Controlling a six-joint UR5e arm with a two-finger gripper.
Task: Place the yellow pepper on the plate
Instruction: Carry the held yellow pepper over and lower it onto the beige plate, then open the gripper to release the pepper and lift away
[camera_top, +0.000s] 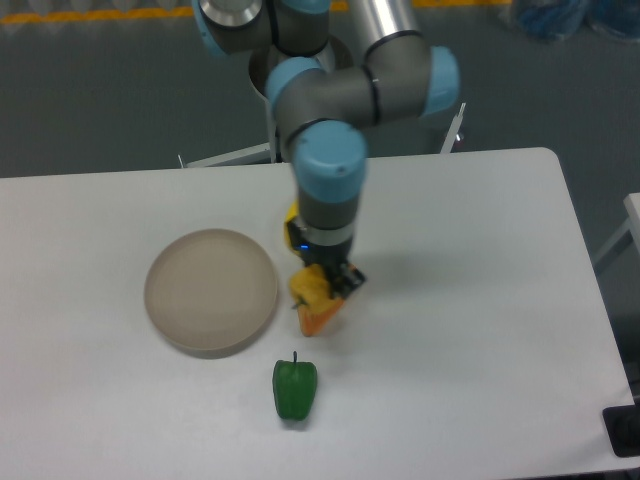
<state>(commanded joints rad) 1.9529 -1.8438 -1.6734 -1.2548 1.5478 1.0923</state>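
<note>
While carried: yellow pepper (309, 287) looks light, rigid, slick.
End effector (318, 283): grasping its sides.
Plate (211, 290): nine o'clock.

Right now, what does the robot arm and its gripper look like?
The arm is made of thick silver-grey tubular segments with rounded light blue caps at the joints. At its end sits a small black two-finger gripper, with a tiny blue light glowing on the black wrist block just above it.

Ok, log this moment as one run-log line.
phase: carrying | gripper: shut on pepper | position: over orange wedge, right of plate | plate: empty
</note>
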